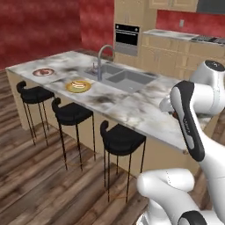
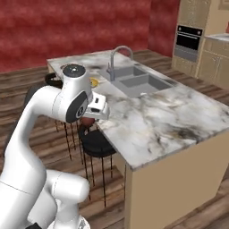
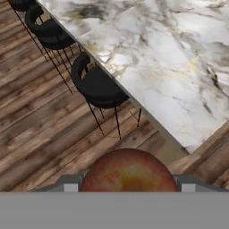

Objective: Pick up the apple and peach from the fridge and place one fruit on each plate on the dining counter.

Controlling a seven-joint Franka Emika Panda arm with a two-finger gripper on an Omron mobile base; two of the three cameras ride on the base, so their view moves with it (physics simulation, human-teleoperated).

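red-yellow fruit [image 3: 129, 172], round with no long axis, gripped in closed jaws above dining counter [image 3: 179, 67] edge

A red-yellow fruit [image 3: 129, 172] sits above the floor beside the marbled dining counter [image 3: 170, 67], plates [image 1: 78, 86] holding food.

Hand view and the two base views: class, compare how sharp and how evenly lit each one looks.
Hand view: fruit close and soft-edged, stool slightly blurred. Left base view: plates small, patterns indistinct, flat lighting. Right base view: dining counter evenly lit, no glare.
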